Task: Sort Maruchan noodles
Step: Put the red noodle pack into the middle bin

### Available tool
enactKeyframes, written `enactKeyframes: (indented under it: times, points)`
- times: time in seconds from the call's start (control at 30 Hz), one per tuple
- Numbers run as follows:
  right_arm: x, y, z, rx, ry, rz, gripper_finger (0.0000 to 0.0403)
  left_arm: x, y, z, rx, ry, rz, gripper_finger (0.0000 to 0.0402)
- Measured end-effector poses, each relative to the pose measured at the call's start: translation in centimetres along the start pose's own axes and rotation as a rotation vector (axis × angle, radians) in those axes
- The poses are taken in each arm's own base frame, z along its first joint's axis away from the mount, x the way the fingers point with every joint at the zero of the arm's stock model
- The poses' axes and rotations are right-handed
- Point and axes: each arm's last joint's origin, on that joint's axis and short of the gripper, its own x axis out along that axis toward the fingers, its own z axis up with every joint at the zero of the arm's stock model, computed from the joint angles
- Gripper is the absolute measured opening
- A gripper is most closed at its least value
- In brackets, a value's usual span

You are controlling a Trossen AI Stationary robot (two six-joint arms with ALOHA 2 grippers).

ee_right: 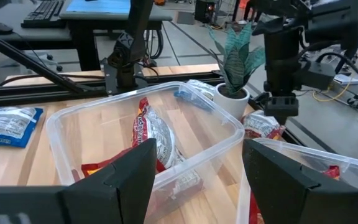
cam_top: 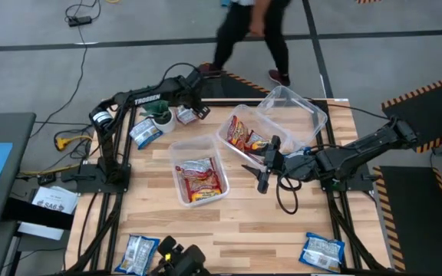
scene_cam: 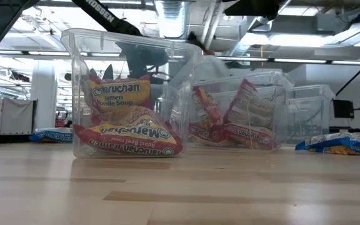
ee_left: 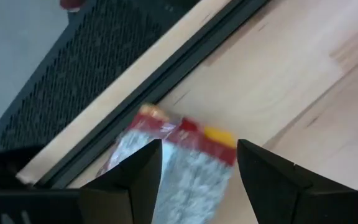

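**noodle_fan:** So where's everything sitting? I see the left gripper (cam_top: 198, 110) up top, left of centre in the high view, hanging right over a red-and-silver packet (ee_left: 179, 158) by the table's back edge.

**binbot22:** Yep, its fingers stand apart either side of that packet, not pinching it yet as far as I can tell. The right gripper (cam_top: 261, 170) is mid-frame by the tubs, fingers spread wide, holding nothing. The other noodles: a few in the centre tub (cam_top: 198, 178), a few in the tub to its upper right (cam_top: 245, 135), and blue packets at the left (cam_top: 145, 133) and along the bottom edge (cam_top: 137, 253).

**noodle_fan:** How would that packet handle?

**binbot22:** Light, crinkly, slick wrapper, brittle block inside, I'd guess. I'd grab across the short width near the middle and squeeze gently; corners probably slip or just crumple.
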Motion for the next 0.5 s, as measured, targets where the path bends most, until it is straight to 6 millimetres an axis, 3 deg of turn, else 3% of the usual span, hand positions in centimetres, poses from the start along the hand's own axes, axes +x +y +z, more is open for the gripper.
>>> enactKeyframes:
  times: [0.2, 0.5]
  points:
    - [0.0, 0.0, 0.0, 0.000, 0.000, 0.000, 0.0260, 1.2, 1.3, -0.7, -0.025, 0.078, 0.061, 0.0194]
    - [0.0, 0.0, 0.0, -0.002, 0.002, -0.001, 0.0260, 4.0, 1.2, -1.5, -0.021, 0.157, 0.030, 0.0194]
